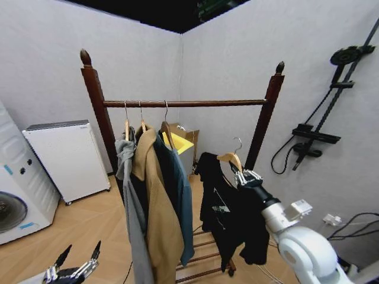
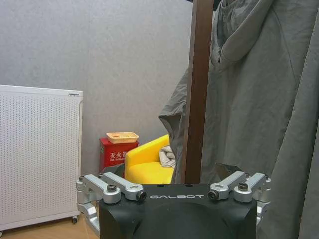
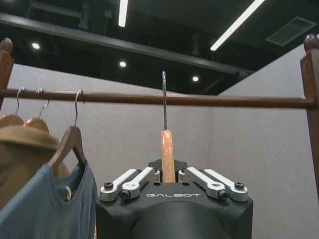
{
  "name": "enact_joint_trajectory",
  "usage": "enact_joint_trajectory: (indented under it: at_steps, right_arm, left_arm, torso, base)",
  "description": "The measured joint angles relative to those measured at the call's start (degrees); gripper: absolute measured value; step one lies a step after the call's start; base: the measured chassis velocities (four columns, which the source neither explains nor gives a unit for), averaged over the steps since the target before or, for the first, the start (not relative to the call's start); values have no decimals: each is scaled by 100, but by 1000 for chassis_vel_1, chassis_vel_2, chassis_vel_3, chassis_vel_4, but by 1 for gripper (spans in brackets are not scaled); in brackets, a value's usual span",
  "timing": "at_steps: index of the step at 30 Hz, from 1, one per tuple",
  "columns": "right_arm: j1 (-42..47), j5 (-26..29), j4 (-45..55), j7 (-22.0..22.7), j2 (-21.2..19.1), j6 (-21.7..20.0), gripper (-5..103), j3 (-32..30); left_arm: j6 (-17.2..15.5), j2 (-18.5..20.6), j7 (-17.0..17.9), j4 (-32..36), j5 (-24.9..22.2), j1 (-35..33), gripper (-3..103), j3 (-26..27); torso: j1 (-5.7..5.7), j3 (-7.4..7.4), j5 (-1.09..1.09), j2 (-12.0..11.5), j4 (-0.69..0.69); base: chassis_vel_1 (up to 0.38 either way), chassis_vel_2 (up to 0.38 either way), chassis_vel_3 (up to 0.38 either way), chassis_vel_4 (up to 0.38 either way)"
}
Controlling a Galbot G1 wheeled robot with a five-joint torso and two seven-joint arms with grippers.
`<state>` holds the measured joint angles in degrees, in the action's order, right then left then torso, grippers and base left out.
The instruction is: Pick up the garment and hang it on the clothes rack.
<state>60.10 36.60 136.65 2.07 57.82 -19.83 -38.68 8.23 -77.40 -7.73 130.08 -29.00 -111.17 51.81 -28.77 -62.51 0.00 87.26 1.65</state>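
The garment (image 1: 228,213), a black T-shirt on a light wooden hanger (image 1: 230,157), hangs from my right gripper (image 1: 241,176), which is shut on the hanger's right shoulder. Its metal hook (image 1: 238,142) is below the clothes rack's bar (image 1: 195,103), near the right post (image 1: 265,118). In the right wrist view the hook (image 3: 164,99) points up in front of the bar (image 3: 224,102). My left gripper (image 1: 74,266) is low at the front left, open and holding nothing, facing the rack's left post (image 2: 197,89).
A grey hoodie (image 1: 127,177), a tan coat (image 1: 157,207) and a blue shirt (image 1: 180,189) hang on the bar's left half. A white appliance (image 1: 65,160) and a washing machine (image 1: 15,195) stand left. A black shower-head stand (image 1: 323,118) is on the right wall. A yellow chair (image 2: 147,167) sits behind.
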Motion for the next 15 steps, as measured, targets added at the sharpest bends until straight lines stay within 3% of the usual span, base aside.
enact_joint_trajectory:
  at_steps: [8, 15]
  right_arm:
    - [-1286, 1082, -224, 215, -467, -613, 11, 56]
    - [-2305, 1231, -598, 299, -580, -796, 11, 709]
  left_arm:
    - [0, 0, 0, 0, 0, 0, 100, 0]
    - [0, 0, 0, 0, 0, 0, 100, 0]
  torso:
    - [-1, 0, 1, 0, 2]
    - [-1, -1, 0, 0, -1]
  base:
    - [0, 0, 0, 0]
    - [0, 0, 0, 0]
